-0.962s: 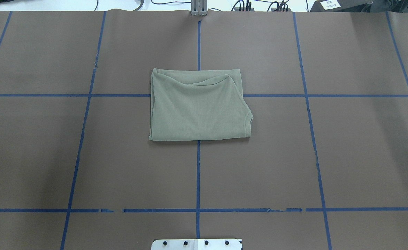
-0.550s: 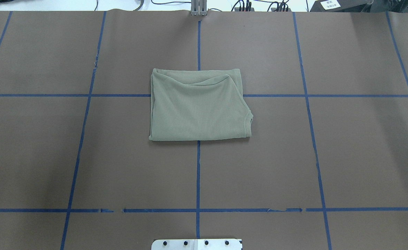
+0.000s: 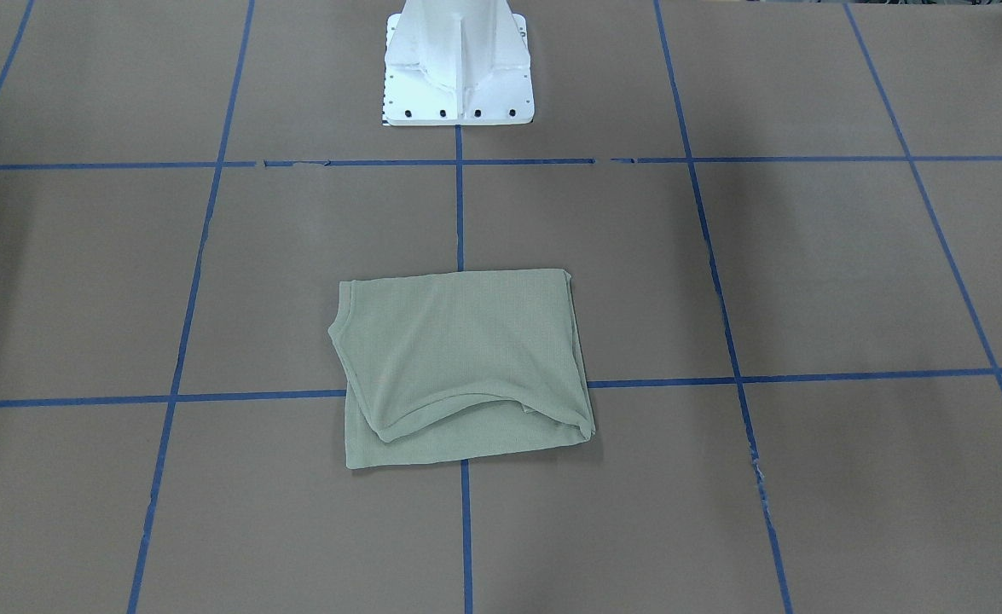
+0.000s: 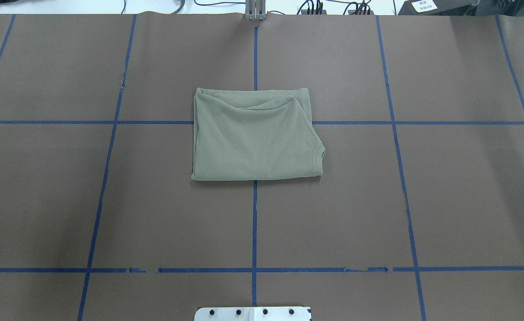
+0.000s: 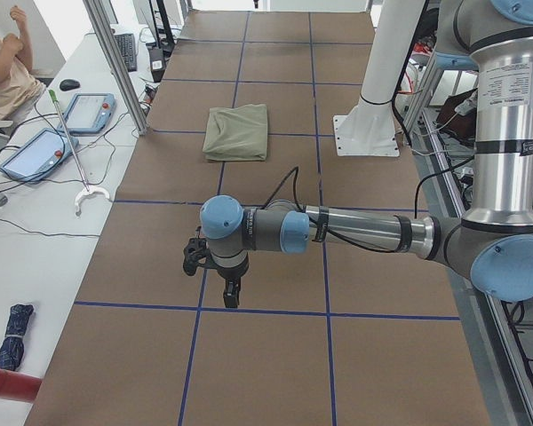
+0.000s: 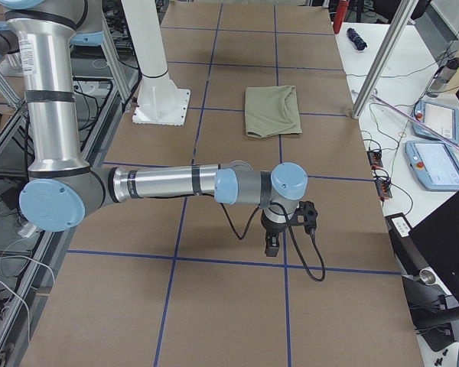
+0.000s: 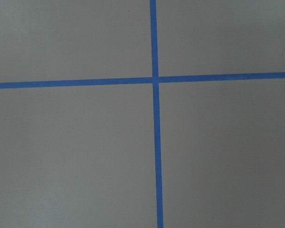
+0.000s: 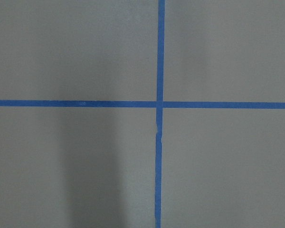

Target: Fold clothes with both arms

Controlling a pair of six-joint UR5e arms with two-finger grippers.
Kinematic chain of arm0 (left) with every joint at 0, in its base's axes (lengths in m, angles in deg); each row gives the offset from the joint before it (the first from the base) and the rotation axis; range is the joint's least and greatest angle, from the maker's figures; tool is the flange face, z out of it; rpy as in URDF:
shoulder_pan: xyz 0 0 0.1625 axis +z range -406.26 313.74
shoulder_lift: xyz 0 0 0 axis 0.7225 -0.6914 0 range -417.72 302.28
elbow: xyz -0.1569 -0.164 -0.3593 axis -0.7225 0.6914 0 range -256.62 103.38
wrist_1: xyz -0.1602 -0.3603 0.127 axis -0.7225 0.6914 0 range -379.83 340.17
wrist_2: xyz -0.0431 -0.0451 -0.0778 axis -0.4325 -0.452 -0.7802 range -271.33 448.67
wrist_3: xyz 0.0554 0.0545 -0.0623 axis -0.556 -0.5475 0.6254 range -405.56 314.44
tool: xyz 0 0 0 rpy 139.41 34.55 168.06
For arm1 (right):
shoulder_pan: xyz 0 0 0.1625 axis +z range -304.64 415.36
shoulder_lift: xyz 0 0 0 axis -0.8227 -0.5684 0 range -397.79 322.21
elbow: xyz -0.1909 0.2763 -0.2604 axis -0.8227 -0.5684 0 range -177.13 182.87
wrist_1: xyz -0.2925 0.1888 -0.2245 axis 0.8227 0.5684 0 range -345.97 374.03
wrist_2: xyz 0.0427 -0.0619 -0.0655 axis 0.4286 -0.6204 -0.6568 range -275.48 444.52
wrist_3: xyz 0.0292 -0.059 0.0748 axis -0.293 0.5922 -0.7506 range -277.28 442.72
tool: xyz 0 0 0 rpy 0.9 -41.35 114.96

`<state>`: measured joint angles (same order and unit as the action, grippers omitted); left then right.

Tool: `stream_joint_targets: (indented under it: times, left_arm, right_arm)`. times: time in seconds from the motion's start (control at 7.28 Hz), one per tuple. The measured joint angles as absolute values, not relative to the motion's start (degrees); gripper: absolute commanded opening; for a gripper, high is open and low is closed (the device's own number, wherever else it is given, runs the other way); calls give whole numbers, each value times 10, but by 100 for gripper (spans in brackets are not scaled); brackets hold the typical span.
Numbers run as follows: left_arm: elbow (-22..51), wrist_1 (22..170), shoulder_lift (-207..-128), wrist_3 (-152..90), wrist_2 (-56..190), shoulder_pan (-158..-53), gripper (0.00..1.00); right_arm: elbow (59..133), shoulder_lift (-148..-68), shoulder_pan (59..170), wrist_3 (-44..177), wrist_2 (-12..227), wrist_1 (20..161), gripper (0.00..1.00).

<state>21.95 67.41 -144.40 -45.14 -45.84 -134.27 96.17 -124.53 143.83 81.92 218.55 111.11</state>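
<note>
Shirt [image 4: 255,138] lies as a compact, roughly square packet at the middle of the table [image 4: 110,200]. It straddles a crossing of the blue tape lines [image 4: 254,223], well out in front of the white pedestal [image 3: 458,77], and nothing touches it. The fabric is a pale sage-green, fine-ribbed knit, soft and matte. Its layers lie flat, except for one loose curved hem sagging across the far side, where a strip of the layer beneath shows. A small notch on the packet's edge toward the robot's right looks like the neck opening. From this shape the folding seems finished or nearly so. That would explain why both arms sit low over bare brown paper, well apart from the cloth, the left arm [image 5: 355,231] toward one end of the table and the right arm [image 6: 168,183] toward the other. The left gripper [image 5: 230,291] and right gripper [image 6: 272,245] point down near tape crossings. Each wrist camera sees only paper and tape, so I cannot tell whether the fingers are spread or pressed together.
</note>
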Motion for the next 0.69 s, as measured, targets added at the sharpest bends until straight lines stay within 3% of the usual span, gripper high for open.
stream_joint_targets:
  times: [0.69]
  left_arm:
    - [217, 687, -1447, -452, -440, -1334, 100]
  right_arm:
    - [962, -1245, 1438, 819, 2185, 1111, 100]
